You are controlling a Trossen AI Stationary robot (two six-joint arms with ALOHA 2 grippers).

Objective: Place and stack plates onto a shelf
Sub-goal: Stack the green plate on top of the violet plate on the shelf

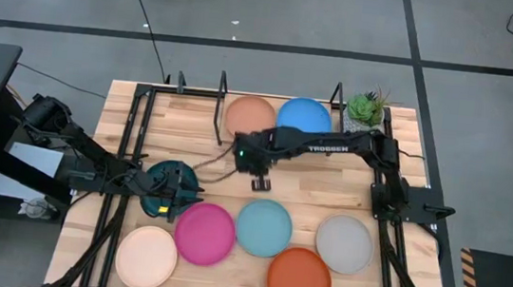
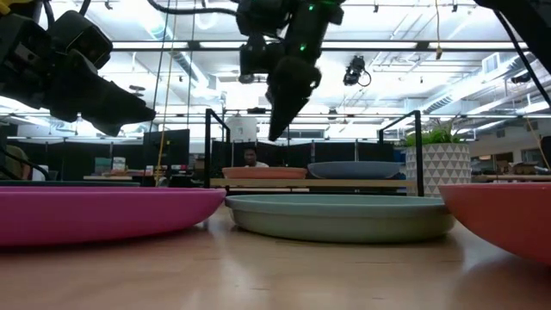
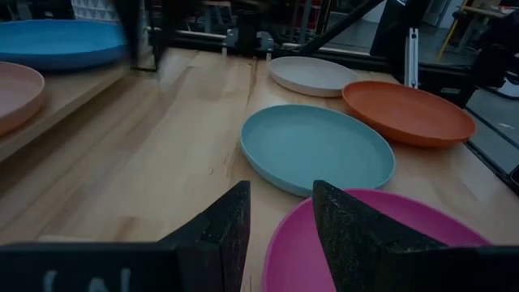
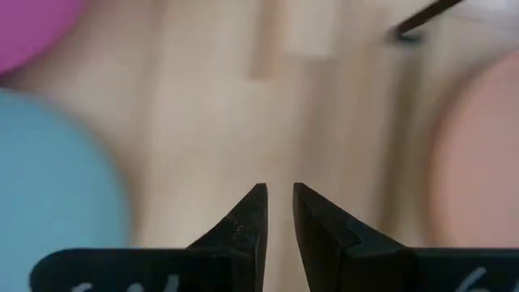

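Observation:
The shelf (image 1: pixel 219 120) stands at the table's far edge and carries the tan-brown plate (image 1: pixel 248 116) and the blue plate (image 1: pixel 305 116) side by side. The magenta (image 1: pixel 205 233), light teal (image 1: pixel 263 227), grey (image 1: pixel 343 242), orange (image 1: pixel 299 280) and cream (image 1: pixel 145 257) plates lie flat on the table's near half. My left gripper (image 1: pixel 178 189) hovers open above the dark teal plate (image 1: pixel 157 198), which lies on the table and is hidden in its wrist view. My right gripper (image 1: pixel 260 182) hangs slightly open, pointing down, raised over bare wood between the shelf and the light teal plate.
A potted plant (image 1: pixel 367 109) stands at the shelf's right end. The bigger black frame's long rails (image 1: pixel 134 150) run along the table's left and right sides. Bare wood (image 1: pixel 329 185) lies between the shelf and the row of plates.

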